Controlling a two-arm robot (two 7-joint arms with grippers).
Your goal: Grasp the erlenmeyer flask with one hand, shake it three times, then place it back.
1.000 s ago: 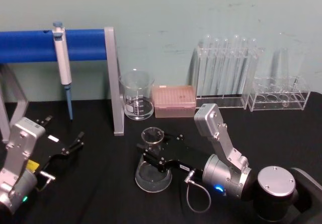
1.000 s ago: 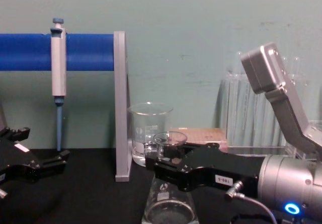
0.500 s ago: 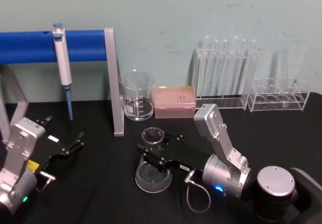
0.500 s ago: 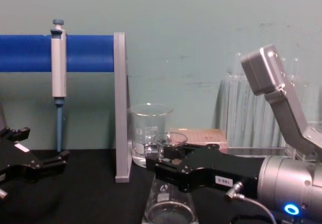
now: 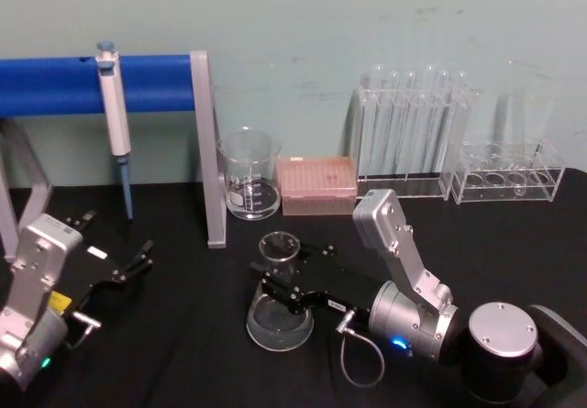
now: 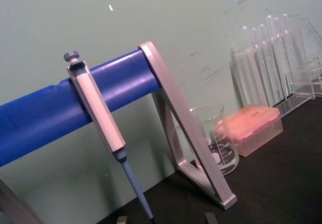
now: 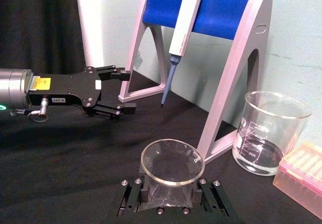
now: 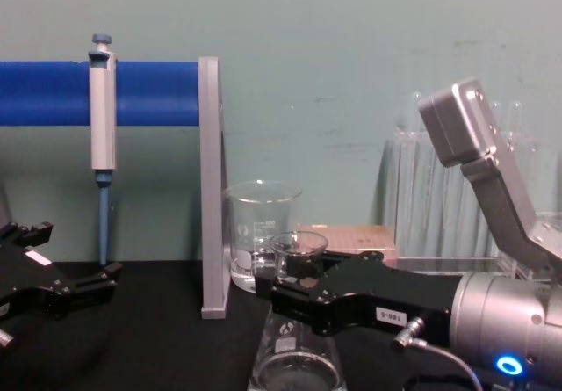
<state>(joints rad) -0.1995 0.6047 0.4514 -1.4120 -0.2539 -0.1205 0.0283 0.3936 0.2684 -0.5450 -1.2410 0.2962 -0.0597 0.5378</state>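
Flask (image 5: 278,298): clear glass, cone-shaped, a little liquid in the bottom, standing upright on its wide base on the black tabletop (image 5: 183,353), near the middle and toward the front edge. Right gripper (image 5: 284,284): black, two-fingered, reaching in level from the right with its silver wrist low over the tabletop; its fingers sit on either side of the flask's narrow neck just under the flared rim, clenched on the glass as far as the right wrist view shows. The neck is the likely choice of hold because it is the one part narrow enough for the jaws, and the rim above would stop a slip during shaking. The base appears to rest on the tabletop, with the lift and shaking already over. Left gripper (image 5: 128,266): parked low near the left edge, jaws released and holding nothing. Beaker (image 5: 249,174), pink tip box (image 5: 316,184) and test tube rack (image 5: 413,142): along the back edge, well apart from the flask. Pipette (image 5: 114,115): hanging on the blue stand (image 5: 55,82) at back left.
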